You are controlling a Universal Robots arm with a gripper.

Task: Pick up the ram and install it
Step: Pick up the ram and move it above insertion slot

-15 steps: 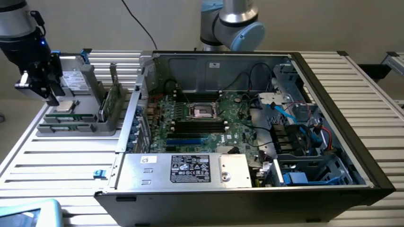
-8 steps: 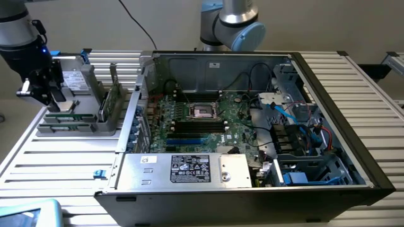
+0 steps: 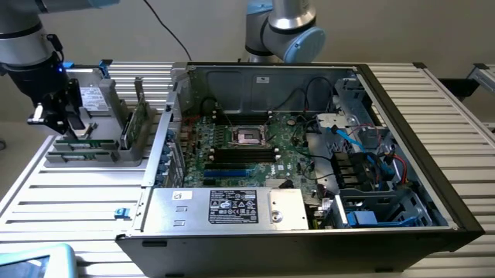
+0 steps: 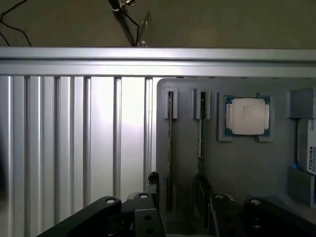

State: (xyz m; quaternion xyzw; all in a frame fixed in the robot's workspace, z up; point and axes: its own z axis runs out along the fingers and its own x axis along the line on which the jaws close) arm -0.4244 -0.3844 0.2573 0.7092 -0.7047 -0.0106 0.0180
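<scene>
Wrist view looks straight down on the grey tray (image 4: 256,168), where two green sticks stand on edge in parallel slots near the tray's rim. The ram (image 4: 170,148) is the stick nearest that rim. The second stick (image 4: 201,133) sits just beside it, and the square processor (image 4: 245,117) lies in its own pocket beyond. The gripper (image 4: 177,190) hangs over the sticks with its fingers (image 4: 152,183) partly open and gripping nothing. The ram's thin edge runs into the gap between them, while the other finger lines up nearly over the second stick. Whether the tips are down at the ram's level or touching it I cannot tell.

Exterior view puts the arm (image 3: 27,46) in the upper left of the frame, with the gripper low over the tray. The tray sits on the slatted table (image 3: 69,197), at the exterior view's left of the open case (image 3: 263,81). On the motherboard (image 3: 224,124) in mid-frame the dark memory slots (image 3: 246,153) look empty, so nothing is installed yet.

By my reading this is the approach for the pick, the first step. A clean grasp calls for the fingers to straddle the ram alone, square to its flat faces. The far finger must go into the narrow gap between the sticks, not onto the second stick, and the close spacing leaves little room for error.
</scene>
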